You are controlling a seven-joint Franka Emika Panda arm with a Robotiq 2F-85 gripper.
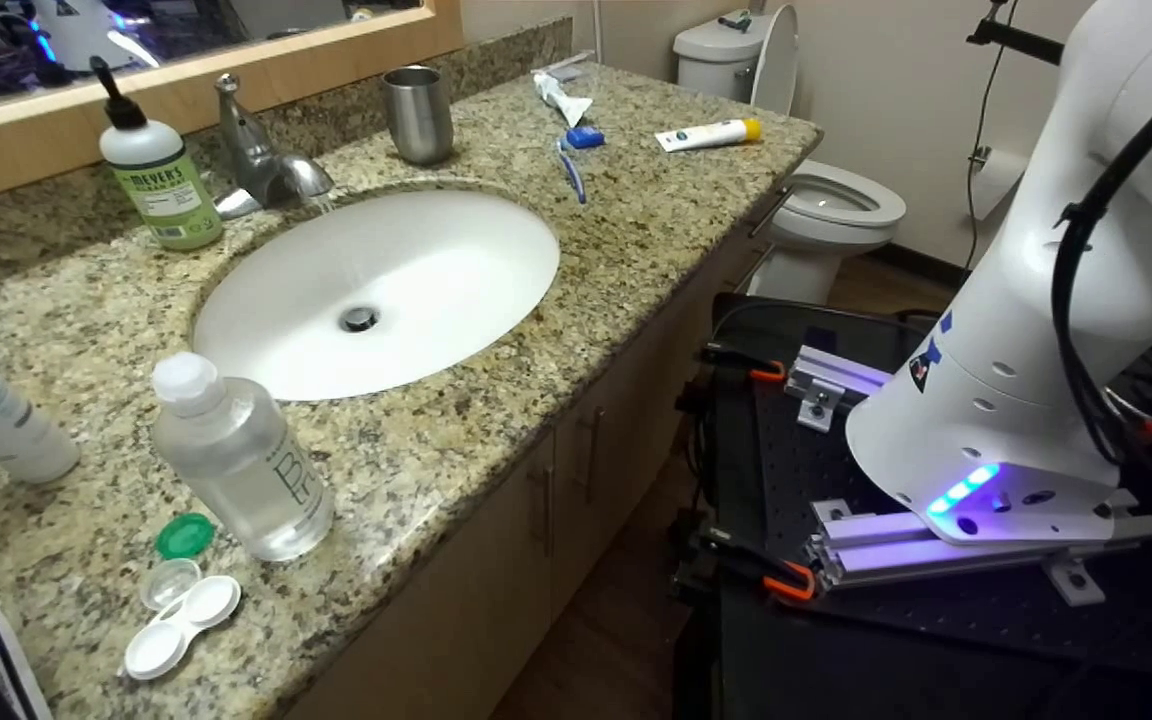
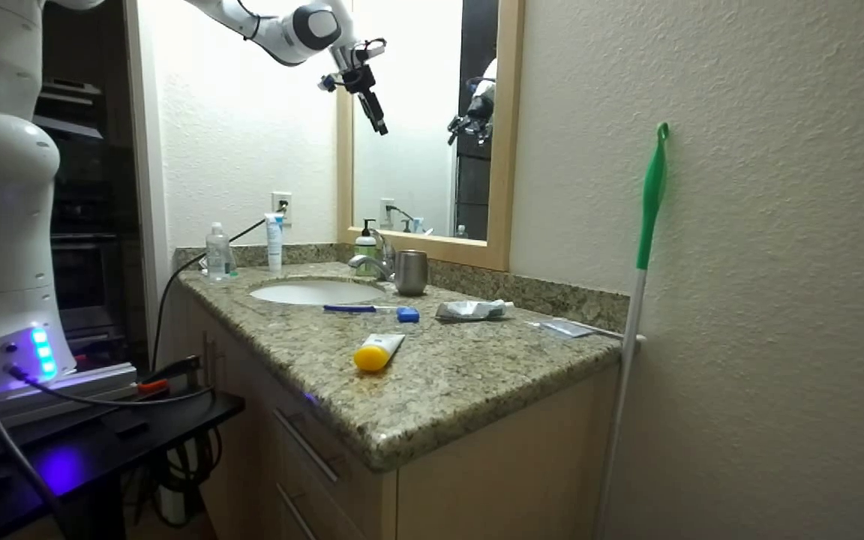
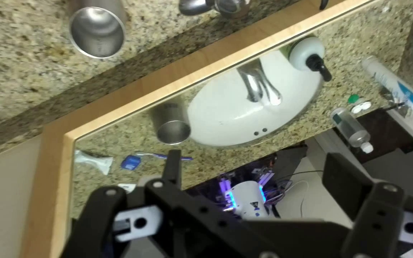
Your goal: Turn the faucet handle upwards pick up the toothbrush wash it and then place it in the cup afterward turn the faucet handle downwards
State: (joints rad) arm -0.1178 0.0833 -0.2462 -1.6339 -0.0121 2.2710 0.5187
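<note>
My gripper [image 3: 255, 159] stands open with nothing between its fingers, high above the counter and facing the mirror; an exterior view shows the gripper [image 2: 380, 127] from the side. On the chrome faucet, the faucet handle [image 1: 230, 100] points up at a slant. A thin bright streak under the spout [image 1: 306, 178] looks like running water. The blue and white toothbrush [image 1: 574, 182] lies flat on the granite right of the sink [image 1: 436, 290]. Between faucet and toothbrush, the grey metal cup [image 2: 411, 272] is upright; the wrist view looks into the cup [image 3: 98, 32], which appears empty.
A wood-framed mirror [image 3: 177, 79] rises close before the gripper and reflects the counter. A soap bottle [image 1: 166, 190] stands beside the faucet. A clear bottle [image 1: 246, 470] and lens case [image 1: 184, 625] are near the front. Beyond the toothbrush are floss [image 1: 584, 137] and tubes [image 1: 708, 135].
</note>
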